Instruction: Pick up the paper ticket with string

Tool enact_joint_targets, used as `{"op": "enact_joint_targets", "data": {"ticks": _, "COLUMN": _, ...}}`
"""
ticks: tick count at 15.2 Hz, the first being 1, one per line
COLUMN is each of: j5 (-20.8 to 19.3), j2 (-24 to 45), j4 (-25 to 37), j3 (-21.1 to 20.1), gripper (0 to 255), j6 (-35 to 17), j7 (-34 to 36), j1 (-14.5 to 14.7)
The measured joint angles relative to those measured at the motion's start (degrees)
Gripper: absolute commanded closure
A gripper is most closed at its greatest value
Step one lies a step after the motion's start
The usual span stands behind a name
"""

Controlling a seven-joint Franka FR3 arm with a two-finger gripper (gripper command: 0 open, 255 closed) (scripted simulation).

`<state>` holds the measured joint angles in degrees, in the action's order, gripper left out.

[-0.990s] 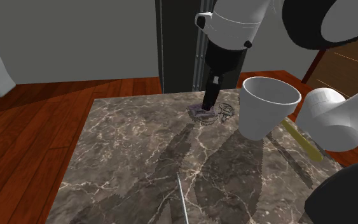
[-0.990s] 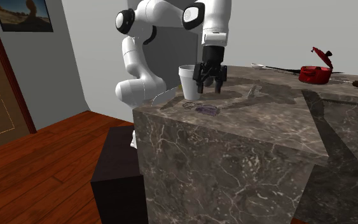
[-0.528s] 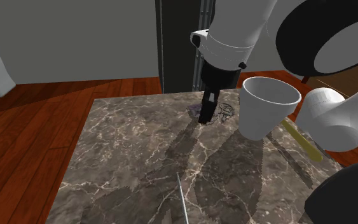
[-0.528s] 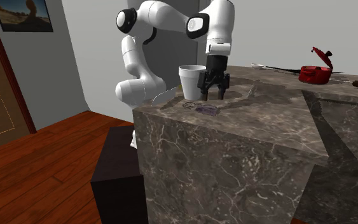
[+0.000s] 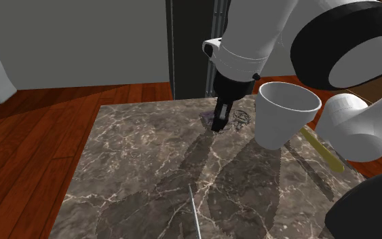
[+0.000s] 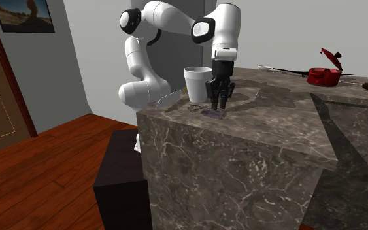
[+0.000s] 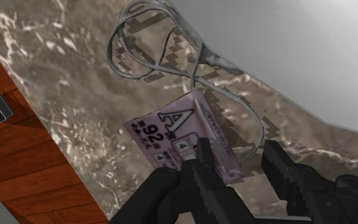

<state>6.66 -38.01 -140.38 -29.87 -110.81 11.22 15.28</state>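
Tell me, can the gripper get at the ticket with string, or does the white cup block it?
Probably yes. The open gripper hangs over the lilac ticket, its edge between the fingers; the white cup stands aside, not in the way.

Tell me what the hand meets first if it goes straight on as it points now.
Most likely the pale purple ticket lying on the marble table, just beyond the open hand; the gap is unclear.
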Motion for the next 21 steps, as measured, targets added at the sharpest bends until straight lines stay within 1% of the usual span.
{"op": "enact_joint_targets", "data": {"ticks": 6, "j5": 0.0, "j2": 0.0, "j4": 0.3, "j3": 0.0, "gripper": 255, "j6": 0.4, "j7": 0.0, "j1": 0.0}}
{"op": "enact_joint_targets", "data": {"ticks": 21, "j5": -1.5, "j2": 0.3, "j4": 11.0, "j3": 2.2, "gripper": 255, "j6": 10.7, "j7": -1.3, "j1": -1.0}}
